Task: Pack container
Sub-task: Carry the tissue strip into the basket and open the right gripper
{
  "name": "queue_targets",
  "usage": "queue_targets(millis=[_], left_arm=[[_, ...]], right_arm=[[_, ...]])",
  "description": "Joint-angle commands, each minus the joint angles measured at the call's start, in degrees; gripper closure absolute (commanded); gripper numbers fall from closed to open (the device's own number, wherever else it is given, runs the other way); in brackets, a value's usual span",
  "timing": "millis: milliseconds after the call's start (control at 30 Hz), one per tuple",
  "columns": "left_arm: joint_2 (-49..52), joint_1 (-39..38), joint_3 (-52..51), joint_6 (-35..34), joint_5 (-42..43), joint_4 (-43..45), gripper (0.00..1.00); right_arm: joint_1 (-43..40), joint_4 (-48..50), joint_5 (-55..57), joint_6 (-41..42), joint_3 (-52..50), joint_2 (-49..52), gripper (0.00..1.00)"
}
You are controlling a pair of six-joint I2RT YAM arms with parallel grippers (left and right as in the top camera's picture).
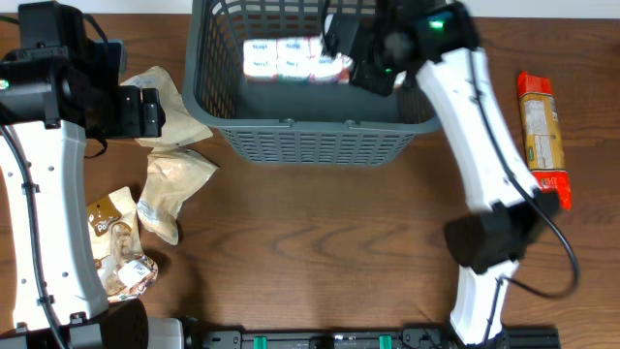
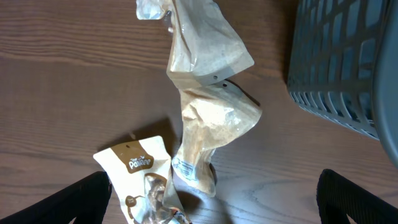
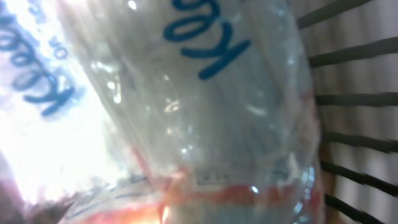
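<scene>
Brown wood table (image 1: pixel 320 233). Far left, the left gripper (image 2: pixel 214 196) hovers over a heap of tan pouches (image 1: pixel 174 179), jaws wide apart, nothing in them. The basket (image 1: pixel 291 124) sits top centre with a wrapped tissue pack (image 1: pixel 281 56) in it. The right gripper (image 1: pixel 363 60) is down inside against the pack; clamped or loose, cannot tell. Orange packet (image 1: pixel 541 136) lies far right. Risks: film snagging a finger on lift-off and hauling the pack out; overlapping pouches dragging each other.

The left arm (image 1: pixel 53 199) and right arm (image 1: pixel 470 121) are wearing white shells over black joints. A black cable (image 1: pixel 557 233) is looping at lower right; a green light (image 1: pixel 433 23) is glowing upper right. The left gripper (image 2: pixel 216 186) is showing black fingers (image 2: pixel 87 199).
</scene>
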Motion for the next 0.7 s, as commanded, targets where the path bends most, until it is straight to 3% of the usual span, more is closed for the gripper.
queue_targets(millis=[0, 100, 167, 200, 233, 267, 667], left_arm=[[-0.61, 0.13, 0.35, 0.52, 0.85, -0.11, 0.06], [-0.61, 0.13, 0.35, 0.52, 0.85, -0.11, 0.06], [-0.59, 0.13, 0.35, 0.52, 0.85, -0.13, 0.06], [-0.61, 0.13, 0.35, 0.52, 0.85, -0.13, 0.06], [-0.61, 0.13, 0.35, 0.52, 0.85, -0.11, 0.05], [-0.59, 0.13, 0.35, 0.52, 0.85, -0.11, 0.06], [-0.61, 0.13, 0.35, 0.52, 0.85, -0.11, 0.06]], right_arm=[[-0.20, -0.20, -2.10, -0.79, 0.94, 3.76, 0.99], [-0.22, -0.17, -2.10, 0.39, 0.94, 6.01, 0.94], [-0.20, -0.13, -2.10, 1.75, 0.94, 6.29, 0.68], [-0.22, 0.02, -2.10, 2.27, 0.94, 6.27, 0.62], [-0.22, 0.24, -1.97, 2.71, 0.98, 6.16, 0.47], [-0.26, 0.44, -1.84, 2.89, 0.98, 5.95, 0.01], [-1.03, -0.28, -1.18, 2.91, 1.42, -1.36, 0.01]])
